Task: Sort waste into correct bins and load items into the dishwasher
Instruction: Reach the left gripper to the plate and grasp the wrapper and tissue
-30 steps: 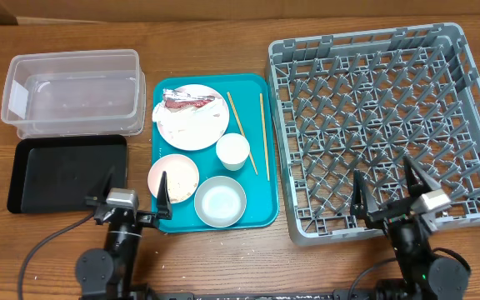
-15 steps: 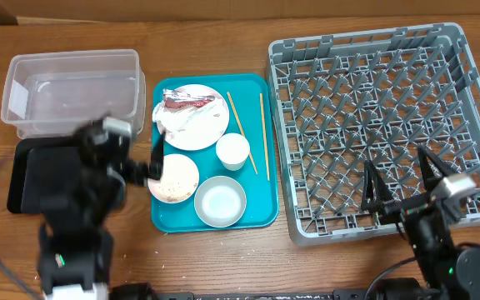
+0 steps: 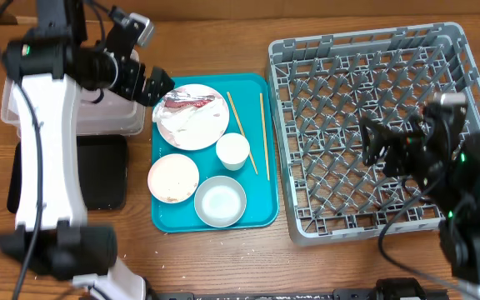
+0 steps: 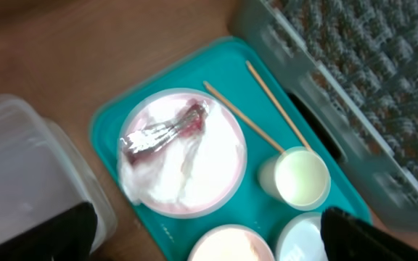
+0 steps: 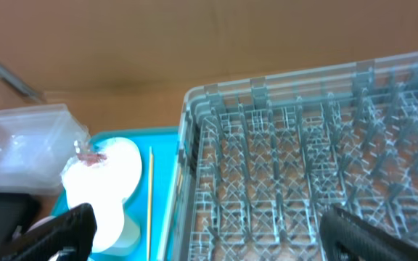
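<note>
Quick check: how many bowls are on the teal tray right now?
2. The small pink bowl sits near the teal tray's front left; the grey-green bowl is beside it, in front of the white cup. None seem hidden.

The worktop [image 3: 223,258] is brown wood with a visible grain, and four things lie directly on it. At the far left sits a clear plastic tub [image 3: 111,117], with a shallow black tray [image 3: 98,175] just beside it on the near side. A teal tray [image 3: 261,200] lies in the middle, its right edge just beside the left wall of a large grey dish rack [image 3: 348,83], which takes up the right part. Bare wood runs along the near edge.
</note>
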{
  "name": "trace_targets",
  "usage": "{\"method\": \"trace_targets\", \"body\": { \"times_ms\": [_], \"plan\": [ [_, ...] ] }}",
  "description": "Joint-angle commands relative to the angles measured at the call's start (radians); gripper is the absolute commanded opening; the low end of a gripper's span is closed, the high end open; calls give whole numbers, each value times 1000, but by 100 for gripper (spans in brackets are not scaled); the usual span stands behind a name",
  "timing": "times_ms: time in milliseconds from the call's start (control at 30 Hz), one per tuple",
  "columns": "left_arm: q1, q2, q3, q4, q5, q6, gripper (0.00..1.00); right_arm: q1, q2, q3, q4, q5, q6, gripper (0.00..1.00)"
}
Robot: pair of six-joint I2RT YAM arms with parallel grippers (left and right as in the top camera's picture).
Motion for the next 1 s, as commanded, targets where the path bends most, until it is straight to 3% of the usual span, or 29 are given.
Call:
{"method": "trace_targets", "body": {
  "times_ms": [0,100,333,467,833,967],
  "plan": [
    [-7,204,249,-201,83,24,100,-7,119,128,-90,2,-1,100],
    [-12,290,294,-288,58,25,100,-7,179,138,-95,-32,0,100],
    [-19,442,293,-212,24,27,100,-7,291,138,-107,-138,0,100],
    [-51,477,294,-201,39,153,100,-7,327,138,-124,-148,0,100],
    [-232,533,291,29,-472,182,100,-7,335,138,-124,-147,0,100],
    [-248,575,291,48,-517,185,100,-7,335,137,-125,-147,0,100]
  ]
}}
